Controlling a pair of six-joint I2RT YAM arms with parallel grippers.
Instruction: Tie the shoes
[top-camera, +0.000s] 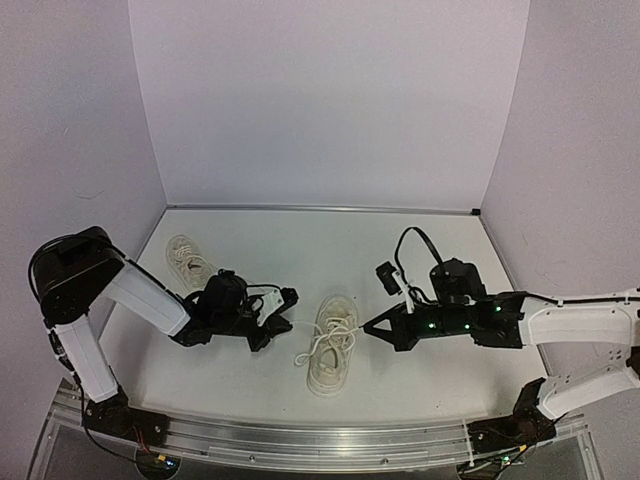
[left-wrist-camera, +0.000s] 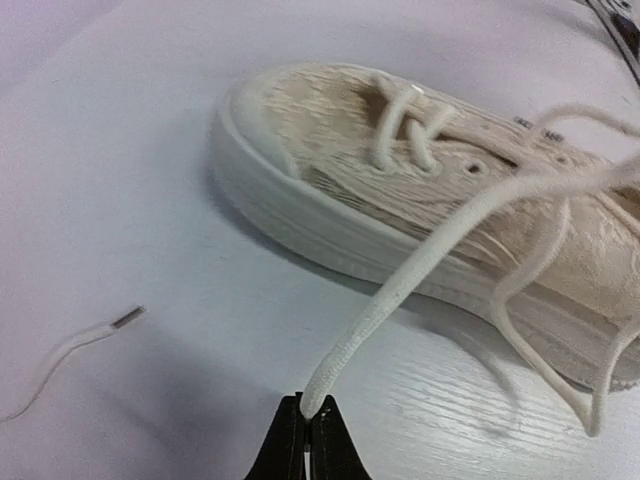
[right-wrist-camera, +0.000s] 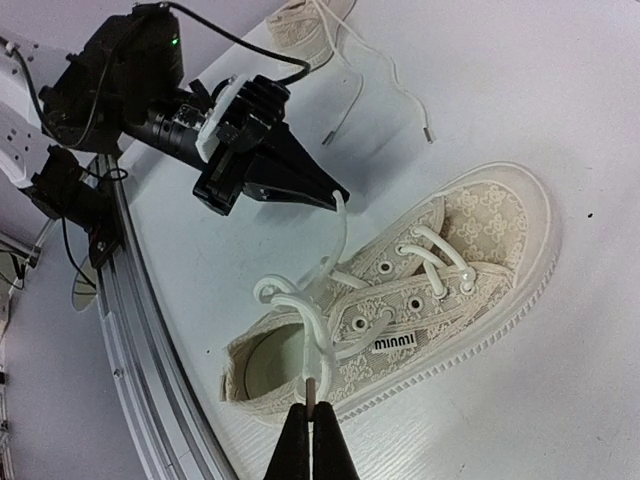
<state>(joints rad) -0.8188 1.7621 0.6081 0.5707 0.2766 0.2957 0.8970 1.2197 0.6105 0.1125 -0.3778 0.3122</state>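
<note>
Two pinches at the middle shoe (top-camera: 332, 345).
The left gripper (left-wrist-camera: 308, 425) is clamped on one lace (left-wrist-camera: 430, 255), and the right gripper (right-wrist-camera: 312, 415) on the other lace (right-wrist-camera: 318, 345). The shoe lies between them on the table (top-camera: 300, 235), with the second shoe (top-camera: 187, 260) back left.

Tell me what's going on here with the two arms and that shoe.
Both arms are working on the middle shoe. The left gripper is shut on one lace and the right gripper is shut on the other lace, each lace drawn out to its own side. No finished bow shows yet. The second shoe lies apart at the far left, with neither gripper on it.
</note>
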